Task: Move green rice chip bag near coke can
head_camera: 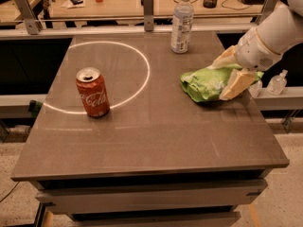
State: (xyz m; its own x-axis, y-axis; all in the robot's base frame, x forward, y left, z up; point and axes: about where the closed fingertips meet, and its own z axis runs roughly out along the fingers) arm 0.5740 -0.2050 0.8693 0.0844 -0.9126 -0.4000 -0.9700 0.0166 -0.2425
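The green rice chip bag (204,82) lies crinkled on the right side of the table. My gripper (230,74) is at the bag's right end, reaching in from the right. One tan finger (238,83) is in front of the bag and the other is behind it. The jaws stand apart around the bag, which rests on the table. The red coke can (93,92) stands upright on the left side of the table, far from the bag, on the edge of a white light ring.
A clear plastic bottle (182,21) with a white cap stands at the table's back, behind the bag. The brown table (151,141) ends close to the right of the bag. A small clear bottle (277,82) sits on a ledge beyond that edge.
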